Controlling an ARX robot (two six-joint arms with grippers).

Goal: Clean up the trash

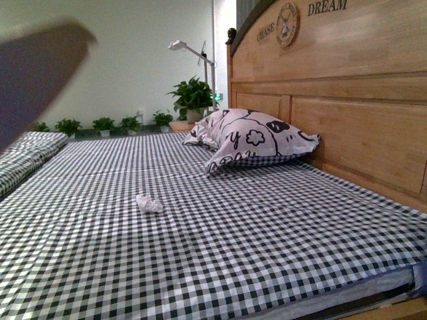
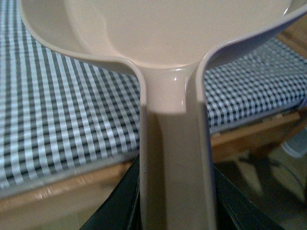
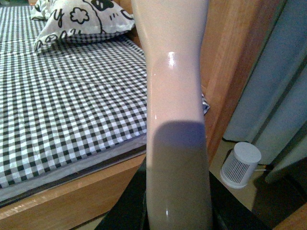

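Bed (image 1: 267,220) with black-and-white gingham sheet, filling the front view; wooden headboard (image 1: 347,100) along its right side. Patterned pillow (image 1: 257,140) at far right, leaning against the headboard.

Left arm: pink dustpan (image 2: 158,28), its pan hanging over the near edge of the bed with its mouth facing the far side. Its handle runs back into the left gripper (image 2: 175,213), which is clamped narrowly around it. A blurred dark shape (image 1: 40,73) at far left of the front view is probably this pan.

Right arm: a glossy pale handle (image 3: 175,96), tool head out of view, is clasped likewise in the right gripper (image 3: 178,213). It stands off the near right corner of the bed, beside the headboard. A small white slatted cylinder (image 3: 241,164) sits on the floor nearby.

Trash (image 1: 149,203): a small crumpled white wad lying on the sheet, left of centre and toward the near side, well apart from the pillow. It appears in neither wrist view. It is slightly longer left to right than near to far.

Governing relation: the wad lies beyond both tools, farther onto the bed. It sits on the left arm's side, so the dustpan is judged the nearer tool, while the right arm's handle must cross leftward to reach it.
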